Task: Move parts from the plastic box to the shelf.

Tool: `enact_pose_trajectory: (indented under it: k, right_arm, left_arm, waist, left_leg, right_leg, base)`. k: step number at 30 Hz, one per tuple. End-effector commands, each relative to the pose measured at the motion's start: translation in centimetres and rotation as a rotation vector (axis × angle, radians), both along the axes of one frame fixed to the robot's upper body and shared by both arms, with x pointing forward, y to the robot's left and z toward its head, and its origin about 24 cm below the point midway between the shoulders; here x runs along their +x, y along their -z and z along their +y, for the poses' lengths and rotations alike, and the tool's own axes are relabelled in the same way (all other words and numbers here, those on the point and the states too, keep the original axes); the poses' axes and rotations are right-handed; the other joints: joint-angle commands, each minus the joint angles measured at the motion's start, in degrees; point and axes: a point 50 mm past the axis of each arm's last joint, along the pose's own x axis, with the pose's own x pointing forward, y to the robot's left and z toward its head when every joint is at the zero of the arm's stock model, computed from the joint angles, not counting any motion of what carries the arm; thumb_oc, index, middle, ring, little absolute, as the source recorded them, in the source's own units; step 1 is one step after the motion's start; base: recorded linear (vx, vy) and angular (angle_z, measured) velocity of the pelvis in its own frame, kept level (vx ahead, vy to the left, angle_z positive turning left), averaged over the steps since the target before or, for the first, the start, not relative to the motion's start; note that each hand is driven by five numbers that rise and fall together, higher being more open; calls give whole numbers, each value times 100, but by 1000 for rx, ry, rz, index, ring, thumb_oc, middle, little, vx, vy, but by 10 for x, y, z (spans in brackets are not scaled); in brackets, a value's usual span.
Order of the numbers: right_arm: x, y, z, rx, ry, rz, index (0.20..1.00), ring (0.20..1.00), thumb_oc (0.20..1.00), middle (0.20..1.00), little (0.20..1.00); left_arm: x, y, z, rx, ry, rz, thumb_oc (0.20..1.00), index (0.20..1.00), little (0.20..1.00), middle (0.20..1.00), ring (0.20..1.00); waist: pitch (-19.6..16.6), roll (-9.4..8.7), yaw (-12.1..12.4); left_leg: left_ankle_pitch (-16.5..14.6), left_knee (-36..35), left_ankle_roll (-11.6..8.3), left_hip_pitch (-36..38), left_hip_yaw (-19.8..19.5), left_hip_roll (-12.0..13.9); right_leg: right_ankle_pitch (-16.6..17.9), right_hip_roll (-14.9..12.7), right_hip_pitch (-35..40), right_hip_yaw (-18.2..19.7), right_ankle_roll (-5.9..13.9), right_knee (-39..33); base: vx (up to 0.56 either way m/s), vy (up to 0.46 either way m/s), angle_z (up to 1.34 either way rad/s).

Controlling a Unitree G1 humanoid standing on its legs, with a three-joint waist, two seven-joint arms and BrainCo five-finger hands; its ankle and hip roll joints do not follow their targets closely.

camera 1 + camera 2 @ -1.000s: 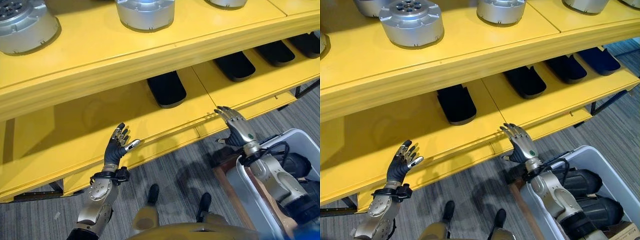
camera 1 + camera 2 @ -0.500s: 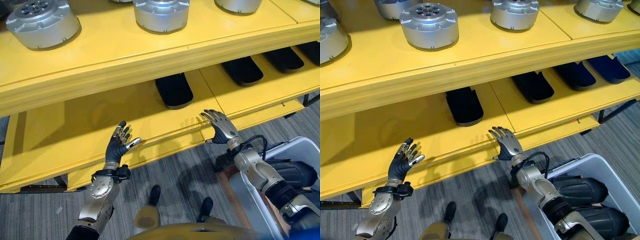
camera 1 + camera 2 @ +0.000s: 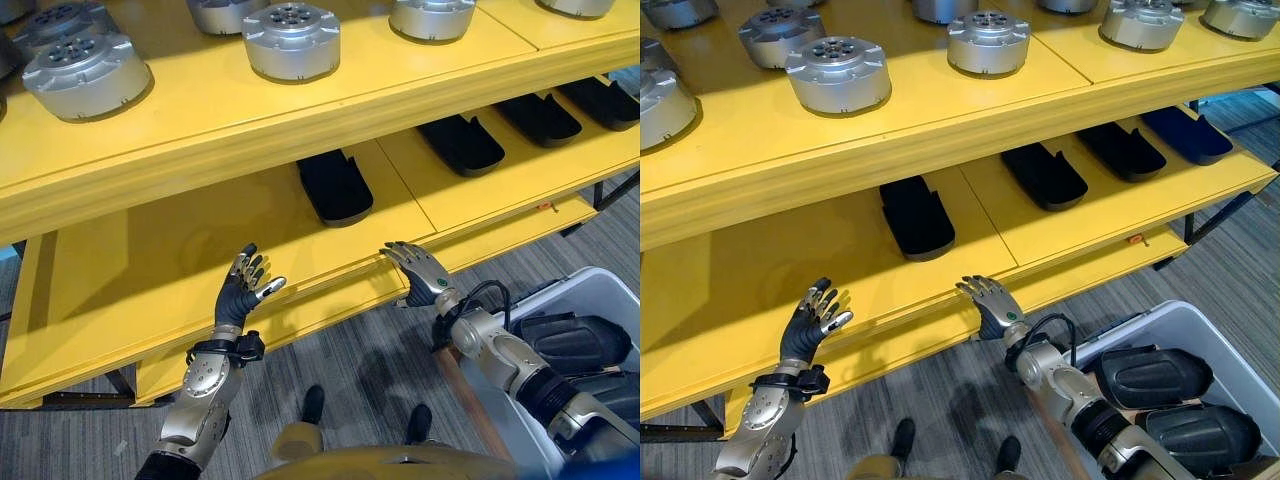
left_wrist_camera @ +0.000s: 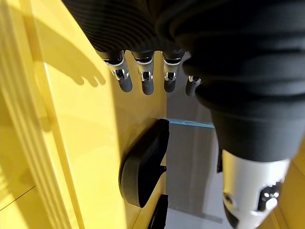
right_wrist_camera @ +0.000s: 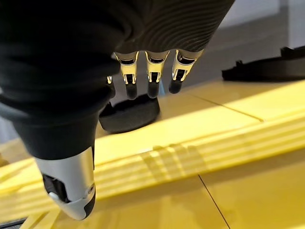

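My left hand (image 3: 238, 296) is open, fingers straight (image 4: 143, 82), held up before the front edge of the yellow shelf's lower level (image 3: 150, 270), holding nothing. My right hand (image 3: 424, 278) is also open and empty, its fingers (image 5: 151, 78) over the same front edge, near a black part (image 5: 128, 115). The white plastic box (image 3: 1203, 322) stands on the floor at the lower right with two black parts (image 3: 1152, 376) in it. Several black parts (image 3: 335, 187) lie on the lower level.
Several round silver parts (image 3: 291, 40) stand on the upper level (image 3: 200, 110). The left stretch of the lower level is bare yellow board. Grey floor lies below the shelf, and a dark shelf leg (image 3: 1200, 215) shows at the right.
The camera has shifted and takes in more of the shelf. My right hand has moved left along the shelf's front edge, away from the box. The left hand has barely moved.
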Motion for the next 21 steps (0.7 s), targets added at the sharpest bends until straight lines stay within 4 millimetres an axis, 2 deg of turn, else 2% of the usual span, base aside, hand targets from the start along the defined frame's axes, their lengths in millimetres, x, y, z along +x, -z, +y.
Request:
enact_pose_trajectory:
  k: [1,8,15,21]
  right_arm:
    - [15,-19,22,48,-67,-62,1000,1000,1000,1000,1000]
    - [20,-15,31,39,-67,-44,1000,1000,1000,1000,1000]
    - [38,-26,40,40,-37,-90,1000,1000,1000,1000,1000]
    - [46,-23,41,27,-6,-79,1000,1000,1000,1000,1000]
  left_arm:
    - [8,-15,3,11,16,-102,1000,1000,1000,1000,1000]
    - [9,-16,3,12,17,-104,1000,1000,1000,1000,1000]
    - [8,-15,3,5,22,-96,1000,1000,1000,1000,1000]
    - [9,-17,2,2,30,-102,1000,1000,1000,1000,1000]
  waist:
    - [-52,-131,11]
    - [-60,-159,90]
    - [-51,-182,277]
    - [2,-202,369]
  left_leg:
    - [-110,20,37,-133,33,59]
    - [-135,20,60,-123,-4,25]
    - [-127,20,73,-162,-66,1]
    - [-116,20,82,-201,-132,-11]
  right_leg:
    - [-538,-209,372,11,227,265]
    - [-547,-226,393,-25,231,271]
    - [-570,-242,441,-126,224,261]
    - [-585,-248,433,-160,218,287]
  base:
    - [0,0,0]
    - [7,-1,1]
    - [17,-2,8]
    - [3,-1,1]
